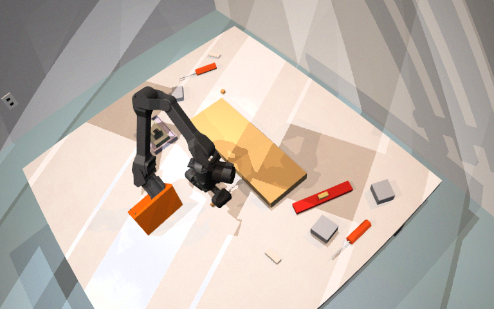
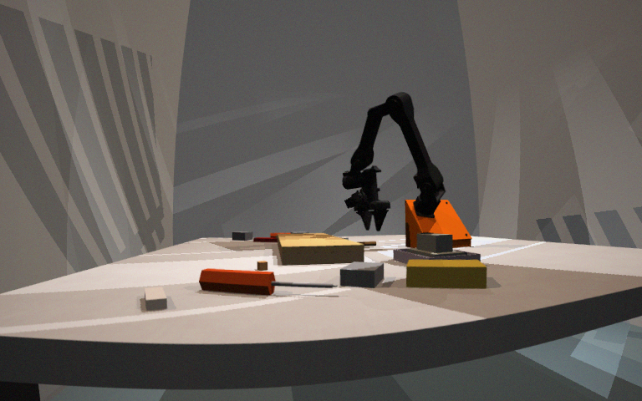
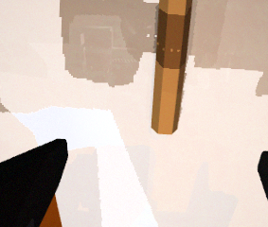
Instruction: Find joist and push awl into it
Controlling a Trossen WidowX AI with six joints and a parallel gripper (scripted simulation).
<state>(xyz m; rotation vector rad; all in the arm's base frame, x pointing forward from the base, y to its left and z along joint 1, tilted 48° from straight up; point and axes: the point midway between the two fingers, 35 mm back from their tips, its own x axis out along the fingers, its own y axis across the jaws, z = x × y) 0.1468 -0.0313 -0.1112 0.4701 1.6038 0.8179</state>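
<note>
The awl (image 3: 171,57), with a wooden handle and a metal ferrule, lies flat on the table beside the long tan floor panel (image 1: 247,150). In the wrist view it is just ahead of my fingers. In the top view my gripper (image 1: 219,191) hovers over it and hides most of it. The gripper (image 2: 373,225) points down, a little above the table, open and empty (image 3: 149,177). The stud finder (image 1: 159,134) sits in the clear tray (image 1: 166,131) behind the arm, and shows as a grey block on the tray (image 2: 436,258).
The arm's orange base (image 1: 155,208) is left of the gripper. A red level (image 1: 322,196), grey blocks (image 1: 382,190) (image 1: 323,228) and an orange screwdriver (image 1: 357,232) lie to the right. Another screwdriver (image 1: 205,69) lies far back. A yellow block (image 2: 445,273) is beside the tray.
</note>
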